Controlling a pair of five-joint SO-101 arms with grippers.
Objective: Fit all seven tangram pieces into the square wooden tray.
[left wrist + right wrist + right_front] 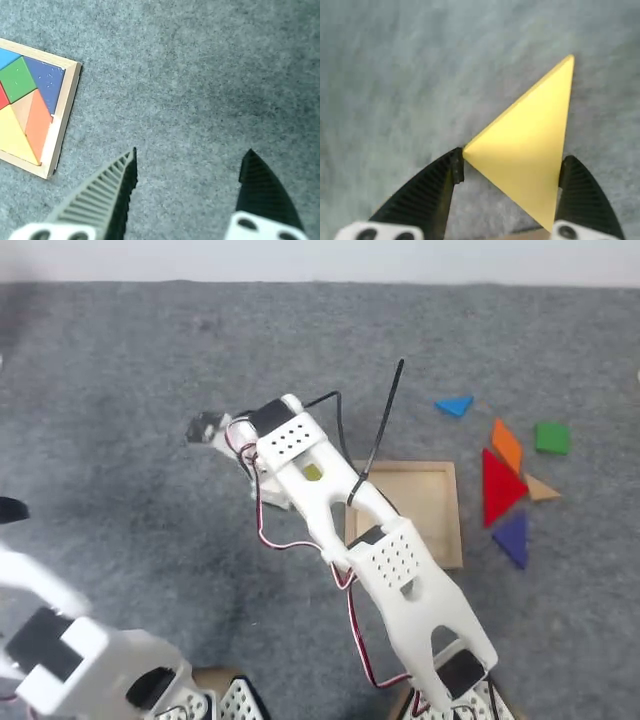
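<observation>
My right gripper clenched the yellow triangle near the tray, while my left gripper hung released.

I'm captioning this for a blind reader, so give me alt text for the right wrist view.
A yellow triangle is clamped in the right gripper, one dark finger on each side, with grey felt cloth behind it.
</observation>
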